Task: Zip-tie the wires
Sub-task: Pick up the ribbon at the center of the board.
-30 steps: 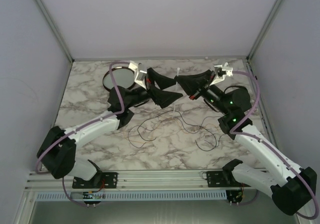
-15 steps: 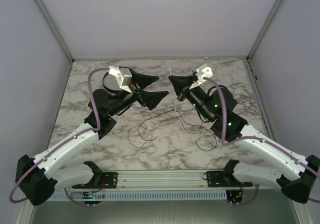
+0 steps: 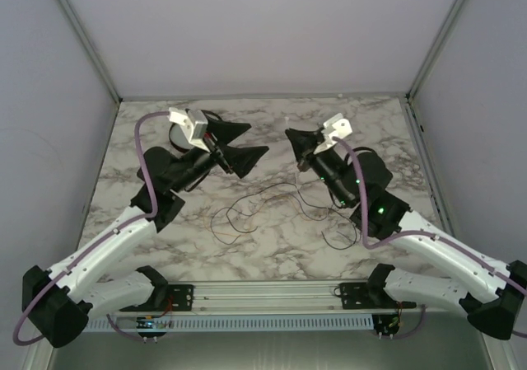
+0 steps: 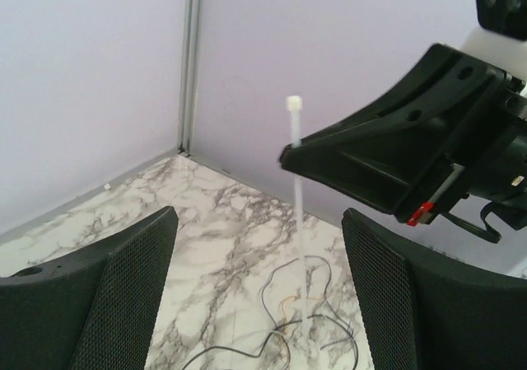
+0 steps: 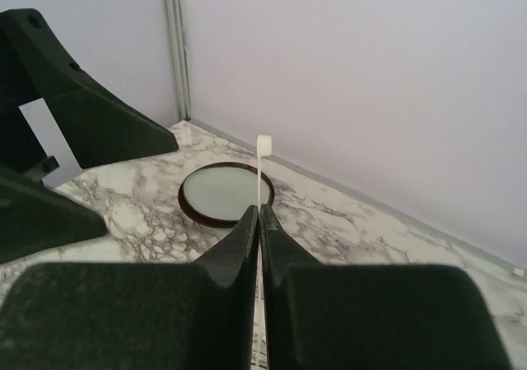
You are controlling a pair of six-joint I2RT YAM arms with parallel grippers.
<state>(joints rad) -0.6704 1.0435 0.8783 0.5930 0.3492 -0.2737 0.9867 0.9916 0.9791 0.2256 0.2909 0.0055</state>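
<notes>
My right gripper (image 5: 260, 209) is shut on the zip tie (image 5: 261, 168), a thin white strip held upright with its square head on top. In the top view this gripper (image 3: 288, 133) hangs above the back middle of the marble table. My left gripper (image 3: 258, 138) faces it from the left, open and holding nothing. Through the left wrist camera the zip tie (image 4: 296, 168) stands beyond the wide gap of the left gripper (image 4: 259, 217), its lower end over the wires (image 4: 284, 300). The wires (image 3: 263, 201) lie in loose dark loops on the table below both grippers.
A round dark-rimmed dish (image 5: 222, 190) sits at the back left, partly hidden by the left wrist in the top view as the dish (image 3: 183, 133). Lilac walls close in the back and both sides. The arm bases (image 3: 263, 296) line the near edge.
The left gripper has drawn back to the left, away from the right gripper, and its jaws have widened. The right gripper has turned, still holding the zip tie.
</notes>
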